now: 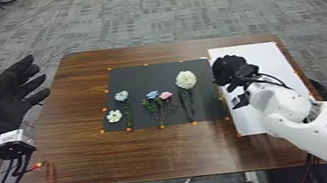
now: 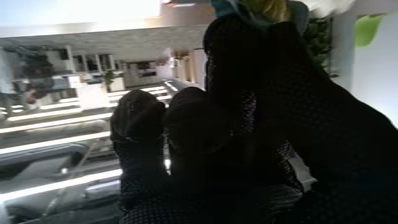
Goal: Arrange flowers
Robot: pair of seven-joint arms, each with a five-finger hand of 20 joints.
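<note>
Off the table's left side, holding the left hand open. On the mat, laid with a small white flower, pale blue, blue, pink and big white ones. Over the white board, pinching a blue-and-yellow flower with the right hand.

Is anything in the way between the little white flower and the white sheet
Yes, the stems of two blue flowers, a pink flower and a big white flower lie between. The right hand is at the left edge of the sheet.
</note>
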